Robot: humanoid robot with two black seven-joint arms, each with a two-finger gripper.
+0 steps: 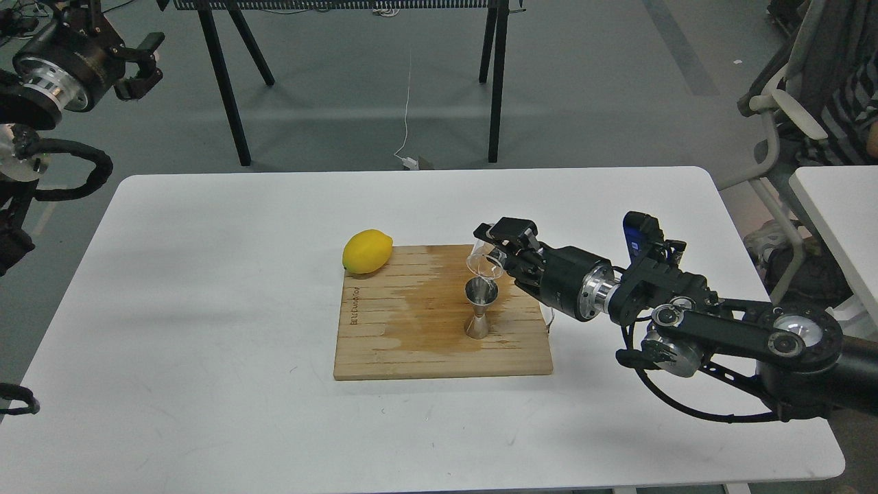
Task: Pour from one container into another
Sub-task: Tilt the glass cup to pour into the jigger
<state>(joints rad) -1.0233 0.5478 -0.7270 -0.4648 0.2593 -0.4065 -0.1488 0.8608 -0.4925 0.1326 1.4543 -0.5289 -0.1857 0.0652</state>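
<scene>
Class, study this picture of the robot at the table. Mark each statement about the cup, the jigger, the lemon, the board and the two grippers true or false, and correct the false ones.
1. The right gripper holds the clear cup tilted over the jigger. True.
2. The jigger lies on its side. False: it stands upright on the wooden board.
3. The lemon sits at the board's far left corner. True.
4. The left gripper grips the lemon. False: it is raised at the far left, away from the table, holding nothing.
5. The board is dry all over. False: a dark wet patch spreads around the jigger.
</scene>
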